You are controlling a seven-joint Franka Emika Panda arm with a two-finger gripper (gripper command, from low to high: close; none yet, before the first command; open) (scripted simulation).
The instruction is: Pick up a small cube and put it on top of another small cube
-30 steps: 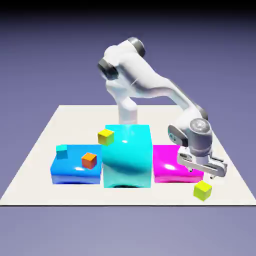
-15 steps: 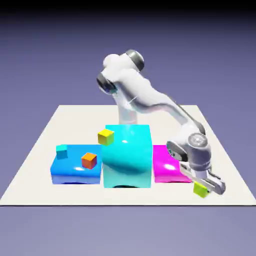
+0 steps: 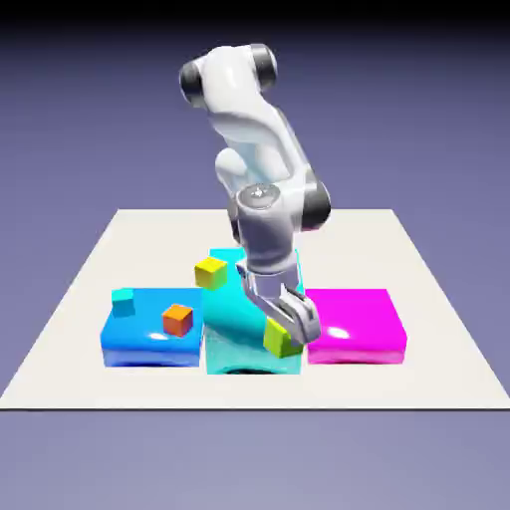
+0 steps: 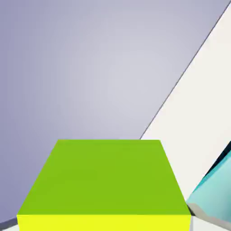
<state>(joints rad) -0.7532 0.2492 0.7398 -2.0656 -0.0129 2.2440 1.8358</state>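
My gripper [image 3: 283, 333] is shut on the small lime yellow-green cube [image 3: 278, 338] and holds it in the air before the front face of the big cyan block [image 3: 231, 317]. In the hand view the lime cube [image 4: 106, 182] fills the lower middle, large between the fingers and hiding most of them. A golden-yellow small cube [image 3: 210, 271] sits at the cyan block's upper left edge. An orange small cube [image 3: 177, 319] and a teal small cube [image 3: 123, 301] rest on the low blue block [image 3: 139, 344].
A flat magenta block [image 3: 356, 324] lies to the exterior view's right of the cyan block. All blocks stand on a white mat [image 3: 90, 269]; its edge and a corner of the cyan block [image 4: 216, 178] show in the hand view.
The gripper closed on the lime cube at the mat's front right, lifted it, and the arm swung toward the exterior view's left, now before the cyan block.
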